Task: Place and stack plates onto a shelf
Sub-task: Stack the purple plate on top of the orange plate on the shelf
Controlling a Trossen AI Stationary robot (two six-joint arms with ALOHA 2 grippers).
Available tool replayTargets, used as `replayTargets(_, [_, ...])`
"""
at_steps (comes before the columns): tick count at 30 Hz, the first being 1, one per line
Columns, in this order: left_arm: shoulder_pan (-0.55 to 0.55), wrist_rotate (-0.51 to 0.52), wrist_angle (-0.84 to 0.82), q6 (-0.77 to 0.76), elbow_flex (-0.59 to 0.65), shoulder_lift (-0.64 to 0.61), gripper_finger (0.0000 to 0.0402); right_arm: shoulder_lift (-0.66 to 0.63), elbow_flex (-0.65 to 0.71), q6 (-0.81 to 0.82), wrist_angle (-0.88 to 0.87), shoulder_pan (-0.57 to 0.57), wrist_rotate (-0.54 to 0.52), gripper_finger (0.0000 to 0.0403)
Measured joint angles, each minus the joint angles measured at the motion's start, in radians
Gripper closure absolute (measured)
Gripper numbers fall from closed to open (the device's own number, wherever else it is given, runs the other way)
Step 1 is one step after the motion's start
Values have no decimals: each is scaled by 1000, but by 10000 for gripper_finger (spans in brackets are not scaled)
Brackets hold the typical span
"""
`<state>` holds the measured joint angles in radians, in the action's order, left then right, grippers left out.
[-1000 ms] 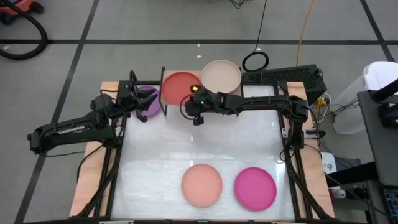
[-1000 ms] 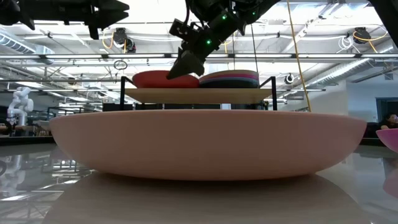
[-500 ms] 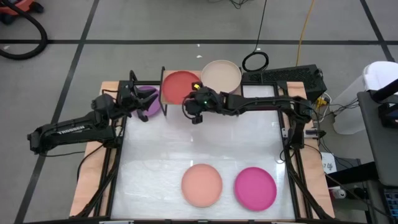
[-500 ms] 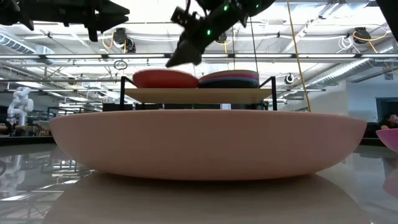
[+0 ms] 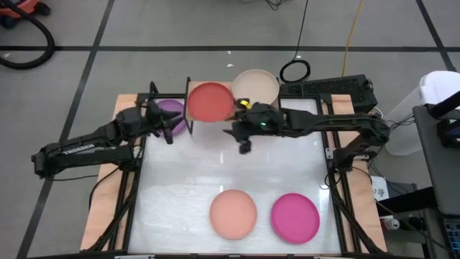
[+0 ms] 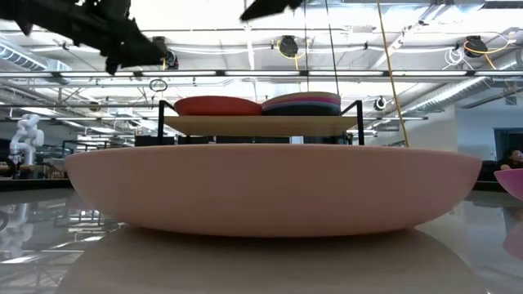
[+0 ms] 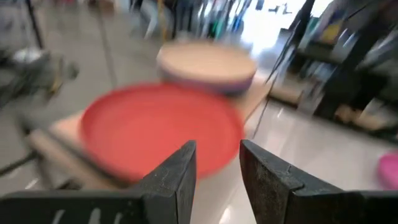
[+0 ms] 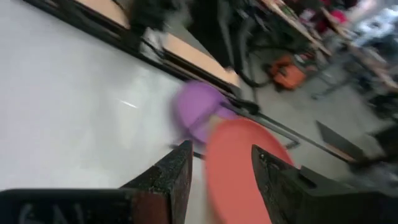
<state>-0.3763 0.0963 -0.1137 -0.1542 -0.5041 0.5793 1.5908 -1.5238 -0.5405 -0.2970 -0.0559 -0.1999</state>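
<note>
You see only edge slivers of the plates under the beige plate (image 5: 255,86); both wrist views blur.

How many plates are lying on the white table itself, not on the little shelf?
3: a salmon plate and a magenta plate, side by side at the table's near edge, and a purple plate at its back left corner. None seems hidden there.

The white-surfaced table (image 5: 215,169) carries a salmon plate (image 5: 233,213) and a magenta plate (image 5: 295,217) lying side by side near its front edge, close together but apart. At the back edge stands the shelf (image 6: 261,124) on black legs. A purple plate (image 5: 169,115) lies just left of the shelf, on the white surface
</note>
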Motion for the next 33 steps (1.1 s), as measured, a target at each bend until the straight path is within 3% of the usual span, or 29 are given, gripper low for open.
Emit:
replayTargets(3, [1,56,-268,1,-91,19,275,-89,59,43,-25,43,46,256])
replayTargets(7, [18,113,-554,-53,-177,69,275,-209,199,89,75,106,45,256])
replayTargets(13, [32,158,-817,-209,-147,218,275,-363,478,70,389,184,45,257])
replayTargets(17, [32,167,-768,-238,-148,337,275,-438,641,42,629,211,45,257])
replayTargets(21, [32,182,-728,-255,-147,462,275,-499,747,28,756,220,44,257])
replayTargets(33, [12,286,-685,-170,-147,742,274,-578,798,30,764,221,7,257])
